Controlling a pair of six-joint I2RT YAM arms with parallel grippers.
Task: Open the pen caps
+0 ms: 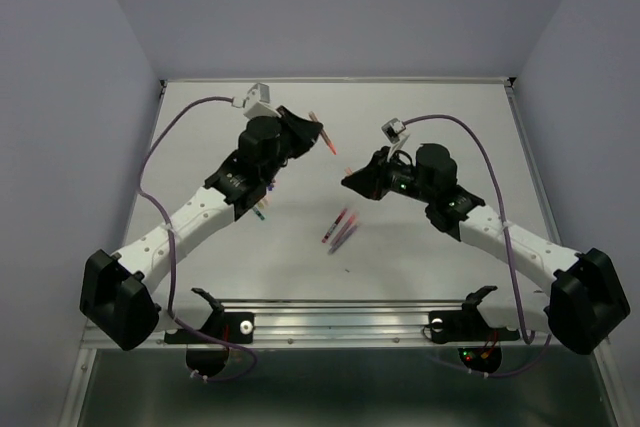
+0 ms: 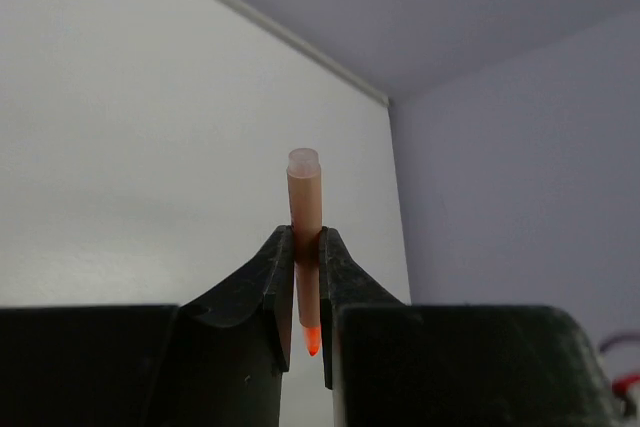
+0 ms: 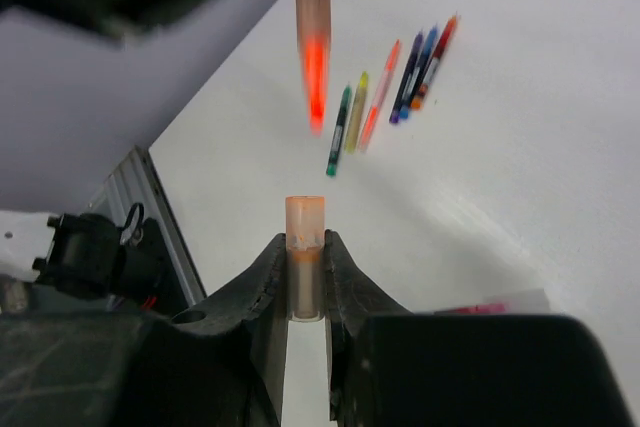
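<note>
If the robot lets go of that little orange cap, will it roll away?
Probably yes: the cap looks round like a tube, so it would likely roll on the smooth table. It seems light and stiff, since the right gripper pinches it without squashing it.

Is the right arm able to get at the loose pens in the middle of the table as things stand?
Probably yes: the pens lie on open table close to the right hand, with nothing between. But that hand is shut on an orange cap, so it cannot grasp yet.
</note>
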